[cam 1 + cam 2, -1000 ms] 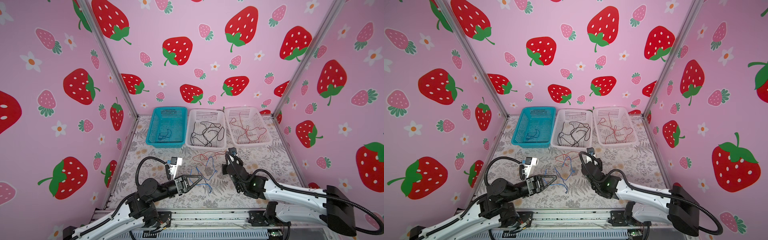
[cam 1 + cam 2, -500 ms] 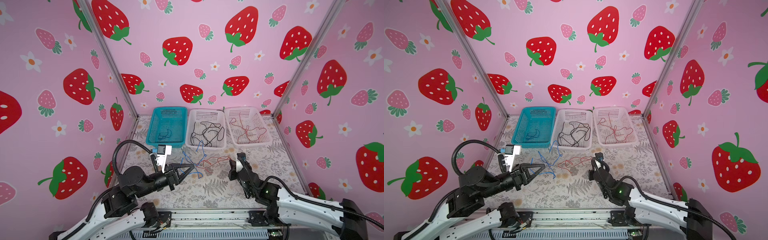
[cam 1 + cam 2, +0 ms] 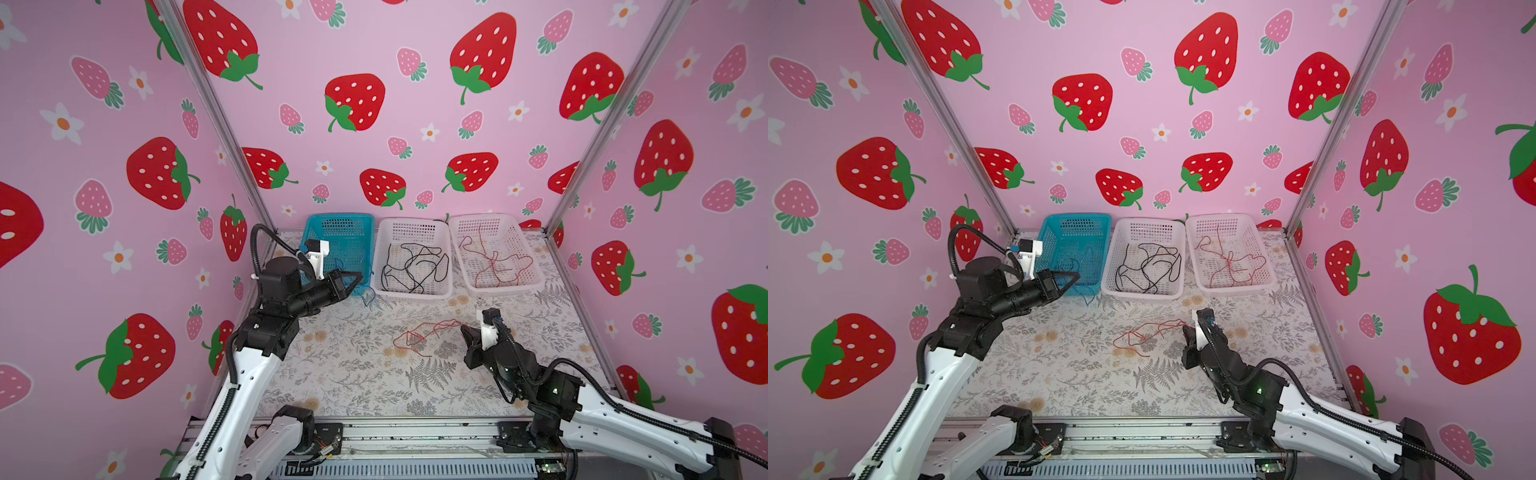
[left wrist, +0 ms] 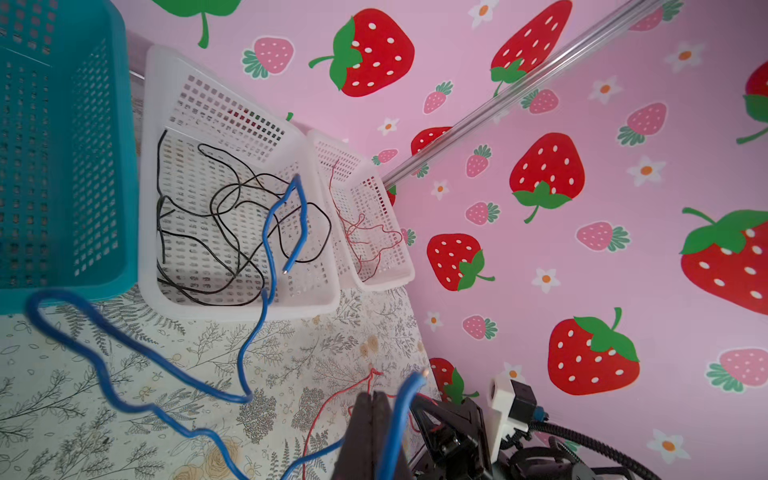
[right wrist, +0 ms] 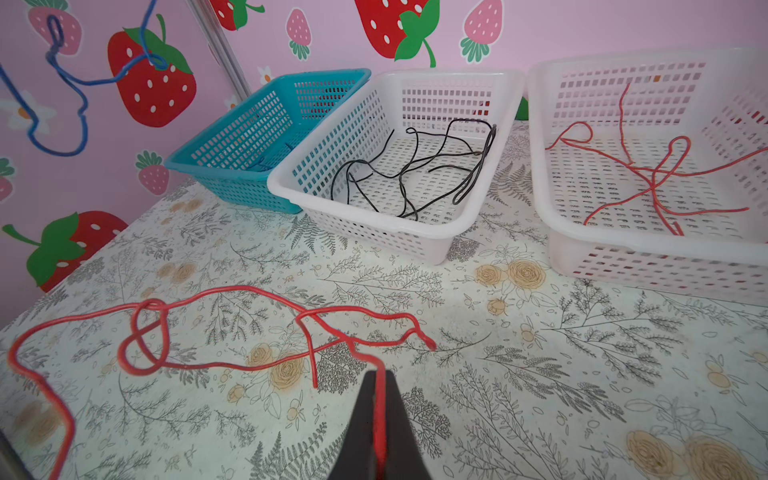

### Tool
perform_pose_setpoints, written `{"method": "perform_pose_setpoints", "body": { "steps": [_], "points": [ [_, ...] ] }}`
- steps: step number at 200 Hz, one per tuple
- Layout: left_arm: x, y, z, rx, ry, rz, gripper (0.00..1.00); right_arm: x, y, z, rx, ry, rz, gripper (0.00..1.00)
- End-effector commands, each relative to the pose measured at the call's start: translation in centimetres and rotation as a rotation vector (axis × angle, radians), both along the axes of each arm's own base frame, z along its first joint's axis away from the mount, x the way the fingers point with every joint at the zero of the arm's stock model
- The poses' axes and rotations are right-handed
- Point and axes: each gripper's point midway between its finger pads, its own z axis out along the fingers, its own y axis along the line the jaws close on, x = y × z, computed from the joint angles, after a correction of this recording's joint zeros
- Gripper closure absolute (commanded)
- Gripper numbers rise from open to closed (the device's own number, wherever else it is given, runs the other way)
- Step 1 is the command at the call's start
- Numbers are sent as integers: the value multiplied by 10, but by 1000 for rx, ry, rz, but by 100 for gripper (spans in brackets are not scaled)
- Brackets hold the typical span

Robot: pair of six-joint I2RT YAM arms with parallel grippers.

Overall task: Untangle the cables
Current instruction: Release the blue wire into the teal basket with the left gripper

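Snagging is judged the first hazard. The blue cable [image 4: 267, 241] is pinched between the pressed-together tips of the left claw [image 3: 357, 277] and hung in kinks at the front right corner of the blue basket [image 3: 340, 217]. A loop could be caught on the rim, or dropped outside onto the desk [image 3: 353, 374] if let go too early.

Tightening is the second hazard. The red cable [image 5: 232, 289], pinched by the right claw [image 5: 376, 399], is crossed over itself in a loose loop, which could be drawn into a knot by a straight pull.

Slipping out of either thin pinch is also possible.

Item, cables: string-thin, limp, kinked.
- The blue one is held aloft near the desk's far left corner.
- The red one is laid mid-desk, toward the right edge.
- Black cables [image 3: 415, 266] are piled in the middle basket [image 3: 411, 296].
- More red cables [image 3: 494, 262] are kept in the right basket [image 3: 505, 289]; both baskets are set along the far edge.
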Motion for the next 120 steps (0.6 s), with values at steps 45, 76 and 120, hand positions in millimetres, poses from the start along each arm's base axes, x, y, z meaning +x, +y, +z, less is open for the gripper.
{"method": "perform_pose_setpoints", "body": {
  "steps": [45, 76, 120],
  "points": [
    [71, 34, 1, 54, -48, 70, 100, -11, 11, 21, 33, -19, 106, 100],
    [112, 55, -32, 101, 23, 124, 100, -12, 12, 22, 19, -31, 117, 100],
    [147, 69, -54, 129, 69, 184, 100, -11, 6, 32, 35, -56, 99, 100]
  ]
}}
